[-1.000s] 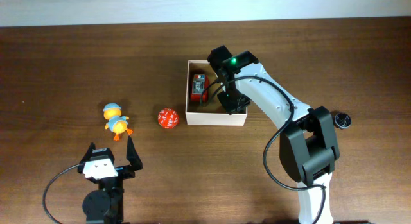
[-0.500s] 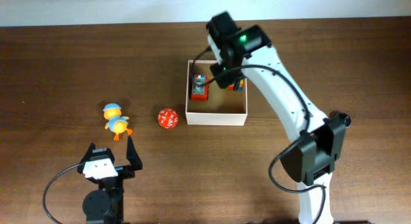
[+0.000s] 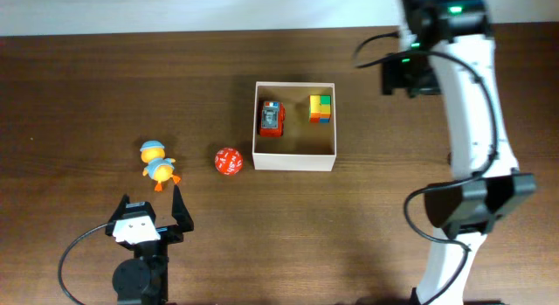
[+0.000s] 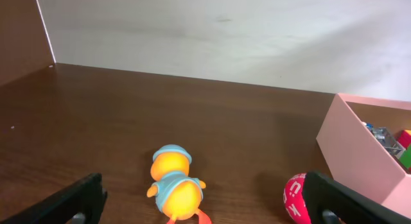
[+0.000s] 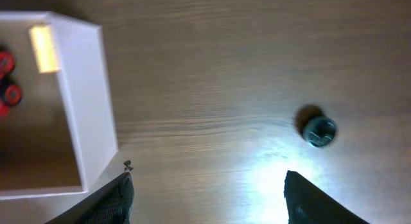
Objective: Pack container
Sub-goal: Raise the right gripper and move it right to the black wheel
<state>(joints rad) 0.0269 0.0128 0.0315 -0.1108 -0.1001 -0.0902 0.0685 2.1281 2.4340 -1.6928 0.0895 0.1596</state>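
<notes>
**Half packed: two in, three out**

The container point(image 3: 295, 141), a shallow square box, white outside and tan inside, is sitting toward the counter's back edge, holding a car point(image 3: 272, 119) and a block point(image 3: 320, 107). A ball point(image 3: 228, 161) and a duck point(image 3: 158, 163) are waiting left of it. My right hand point(image 3: 409, 76) and left hand point(image 3: 153, 200) are hanging open, empty.

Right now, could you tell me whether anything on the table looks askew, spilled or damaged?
Nothing looks spilled or damaged. The container sits square, holding a red toy car and a coloured block; the duck and red ball lie outside it.
</notes>
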